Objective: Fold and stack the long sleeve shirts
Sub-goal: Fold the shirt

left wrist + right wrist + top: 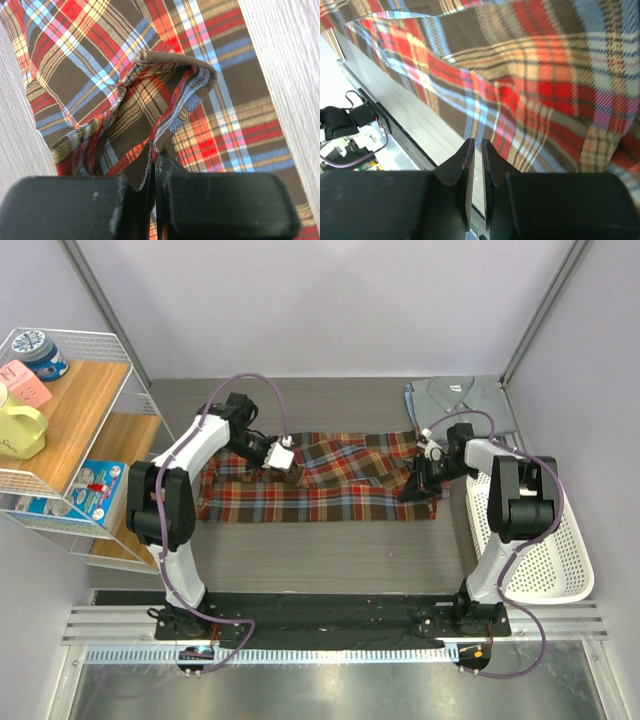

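The left claw [156, 162] is clenched on a raised pleat of the plaid shirt [225, 100], the cloth pinched between its two fingers and peaking in a small tent just beyond them. The right claw [476, 150] sits at the shirt's right end with its fingers almost together and only a slit between. Plaid hangs just past the tips, but I cannot tell whether any of it is caught. The shirt lies spread on the desk [330, 550] between the two arms, its long axis running left to right. The left claw is left of its middle and the right claw is at the far right edge, so both sit along that axis. Which end holds the collar cannot be made out. Any fold probably runs along this line. The grey-blue shirt [455, 395] lies at the far right corner, behind the right arm, collar toward the back wall.
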Robot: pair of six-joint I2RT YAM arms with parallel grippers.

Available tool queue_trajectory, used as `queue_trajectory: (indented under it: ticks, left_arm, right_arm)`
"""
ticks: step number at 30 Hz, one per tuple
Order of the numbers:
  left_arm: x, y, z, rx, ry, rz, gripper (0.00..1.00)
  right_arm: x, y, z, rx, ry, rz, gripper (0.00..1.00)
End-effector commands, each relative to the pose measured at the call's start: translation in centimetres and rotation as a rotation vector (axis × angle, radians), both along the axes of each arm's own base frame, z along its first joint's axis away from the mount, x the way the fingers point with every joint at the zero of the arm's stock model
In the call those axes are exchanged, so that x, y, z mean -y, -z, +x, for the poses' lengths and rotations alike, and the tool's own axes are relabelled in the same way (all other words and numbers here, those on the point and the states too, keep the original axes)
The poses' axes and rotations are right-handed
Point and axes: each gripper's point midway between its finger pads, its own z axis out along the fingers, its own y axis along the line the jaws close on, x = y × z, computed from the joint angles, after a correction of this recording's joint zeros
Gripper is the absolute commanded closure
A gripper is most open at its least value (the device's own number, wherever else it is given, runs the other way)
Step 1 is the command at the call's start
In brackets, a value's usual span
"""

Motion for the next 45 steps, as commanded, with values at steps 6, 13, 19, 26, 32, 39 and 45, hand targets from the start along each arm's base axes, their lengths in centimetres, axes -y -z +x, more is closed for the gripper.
queue_trajectory:
  ticks: [6,13,19,26,32,39,45]
  left_arm:
    - [-2.9,-0.6,1.1,0.111,0.065,0.035,0.93]
    - [-5.6,-2.7,4.8,0.181,-0.234,0.044,0.59]
    - [-8.6,-2.4,5.2,0.077,-0.504,0.109,0.47]
    - [-9.3,3.1,4.7,-0.069,-0.650,0.329,0.43]
    - [-10.5,7.7,3.4,-0.103,-0.694,0.503,0.43]
    - [-12.7,11.6,-3.8,-0.260,-0.551,0.731,0.46]
    - [-10.8,9.5,-13.5,-0.398,-0.376,0.809,0.50]
  right_arm:
    - [0.5,-4.3,0.2,0.123,-0.038,-0.032,0.83]
    - [0.8,-6.6,1.4,0.210,-0.032,-0.059,0.76]
    - [1.5,-6.4,2.7,0.242,-0.033,-0.114,0.74]
    - [1.6,-5.5,2.6,0.209,-0.016,-0.137,0.71]
    - [1.8,-6.2,3.0,0.228,-0.012,-0.149,0.71]
    - [2.4,-6.8,1.9,0.245,-0.018,-0.185,0.70]
    - [3.1,-7.3,0.7,0.267,-0.025,-0.225,0.69]
